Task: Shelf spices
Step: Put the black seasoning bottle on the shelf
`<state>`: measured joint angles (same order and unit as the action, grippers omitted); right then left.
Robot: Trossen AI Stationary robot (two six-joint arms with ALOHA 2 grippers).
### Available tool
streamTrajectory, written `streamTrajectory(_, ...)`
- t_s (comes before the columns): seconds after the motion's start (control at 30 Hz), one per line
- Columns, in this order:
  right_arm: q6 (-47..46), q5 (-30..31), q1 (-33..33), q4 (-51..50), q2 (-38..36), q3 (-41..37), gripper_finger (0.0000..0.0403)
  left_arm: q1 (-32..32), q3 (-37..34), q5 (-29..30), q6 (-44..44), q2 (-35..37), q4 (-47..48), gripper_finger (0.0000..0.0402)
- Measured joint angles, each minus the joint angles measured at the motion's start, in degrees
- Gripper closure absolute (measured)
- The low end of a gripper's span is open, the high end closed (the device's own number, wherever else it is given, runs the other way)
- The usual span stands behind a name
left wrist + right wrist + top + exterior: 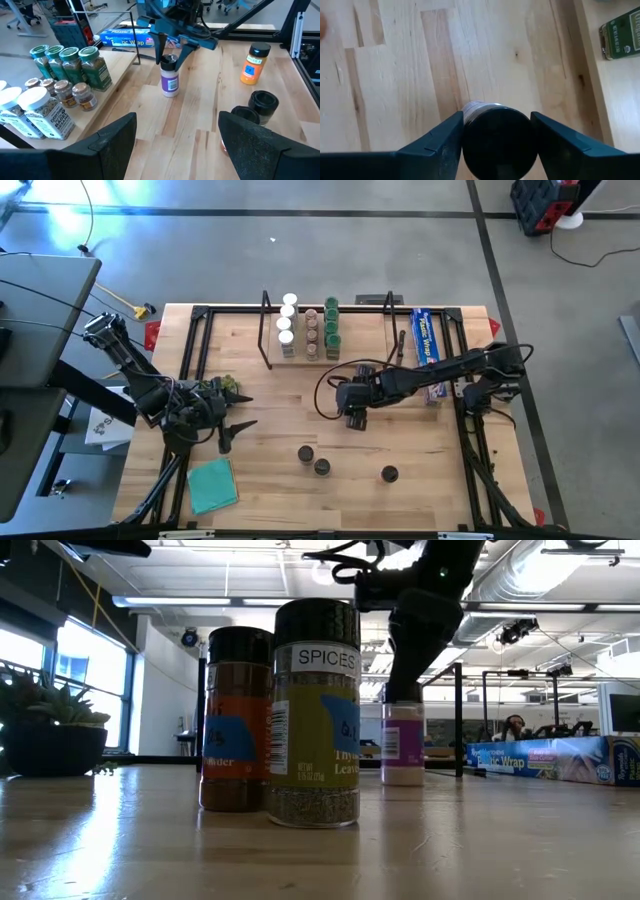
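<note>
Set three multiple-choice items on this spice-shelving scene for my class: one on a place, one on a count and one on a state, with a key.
1. Where does the long blue wrap box lie?
A. On the wooden table, on the right arm's side of the low light-wood shelf
B. On top of the shelf
C. At the table's middle

2. How many small clear green-lidded jars stand on the shelf?
A. Two
B. Four
C. Seven

3. What is the right gripper doing?
A. Hanging empty beyond the table
B. Gripping the blue box
C. Holding its fingers against both sides of an upright black-lidded jar

Key: 1 A, the high view shows the box past the shelf's end. 2 B, the left wrist view shows four green lids in a row. 3 C, the right wrist view shows a finger on each side of the lid.
</note>
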<state>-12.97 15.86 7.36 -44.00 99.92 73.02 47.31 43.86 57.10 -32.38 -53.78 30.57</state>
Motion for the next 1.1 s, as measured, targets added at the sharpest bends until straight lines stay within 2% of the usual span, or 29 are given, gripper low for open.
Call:
streamTrajectory(0.13, 0.11, -0.89, 0.0, 0.6, 0.07, 0.06, 0.0213, 0.0, 0.0, 0.0, 0.01, 0.0, -0.07, 0.0124)
streamTrajectory(0.3, 0.6, -1.29, 0.0, 1.1, 0.08, 0.09, 0.0213, 0.0, 0.0, 0.0, -0.18, 0.0, -0.11, 0.0124)
streamTrajectory(0.43, 1.61, -2.13, 0.0, -2.91, -0.48, 2.01, 0.0213, 0.0, 0.0, -0.59, -0.44, 0.0, -0.32, 0.0124)
streamTrajectory(0.57, 2.54, -1.97, -0.12, -11.2, -1.83, 9.24, 0.0214, 0.0, 0.0, -1.07, -0.59, 0.0, -0.43, 0.0124)
streamTrajectory(0.67, 3.32, -1.53, -0.41, -23.55, -1.85, 17.44, 0.0214, -0.02, 0.0, -1.11, -0.6, 0.0, -0.68, 0.0124)
streamTrajectory(0.77, 6.43, 0.31, -2.06, -31.57, -1.79, 27.62, 0.0214, -0.02, 0.0, -2.06, -1.75, 0.0, -0.79, 0.0124)
streamTrajectory(0.9, 10.03, 2.99, -9.19, -37.27, -2.03, 39.47, 0.0214, 0.0, 0.0, -2.86, -1.92, 0.04, -1.01, 0.0124)
streamTrajectory(1.0, 15.2, 3.25, -17.52, -38.05, -1.99, 44.75, 0.0214, -0.4, 0.13, -1.33, -1.2, 0.14, -2.26, 0.0124)
streamTrajectory(1.1, 20.5, -3.45, -27.91, -33.46, -2.12, 44.78, 0.0214, -1.29, 0.35, 1.09, 2.15, 0.43, -5.05, 0.0124)
